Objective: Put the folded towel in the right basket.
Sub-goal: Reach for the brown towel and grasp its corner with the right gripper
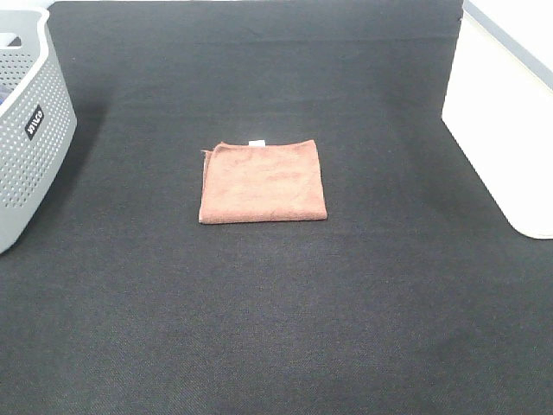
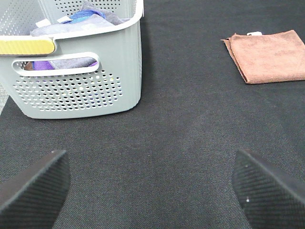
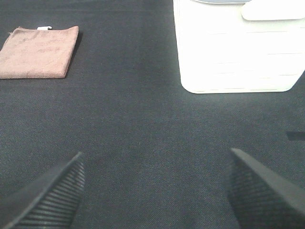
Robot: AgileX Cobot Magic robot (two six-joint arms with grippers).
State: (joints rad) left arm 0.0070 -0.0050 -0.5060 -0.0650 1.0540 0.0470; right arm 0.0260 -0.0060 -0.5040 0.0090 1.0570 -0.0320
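A folded brown towel (image 1: 263,181) lies flat on the black mat in the middle of the exterior view. It also shows in the left wrist view (image 2: 270,56) and the right wrist view (image 3: 39,58). The white right basket (image 1: 510,112) stands at the right edge; its wall shows in the right wrist view (image 3: 233,57). My left gripper (image 2: 152,191) is open and empty, well short of the towel, near the grey basket. My right gripper (image 3: 155,191) is open and empty, between towel and white basket. Neither arm shows in the exterior view.
A grey perforated basket (image 1: 26,130) stands at the left edge, holding several cloths (image 2: 76,21) of purple and grey. The black mat (image 1: 276,328) covers the whole work surface.
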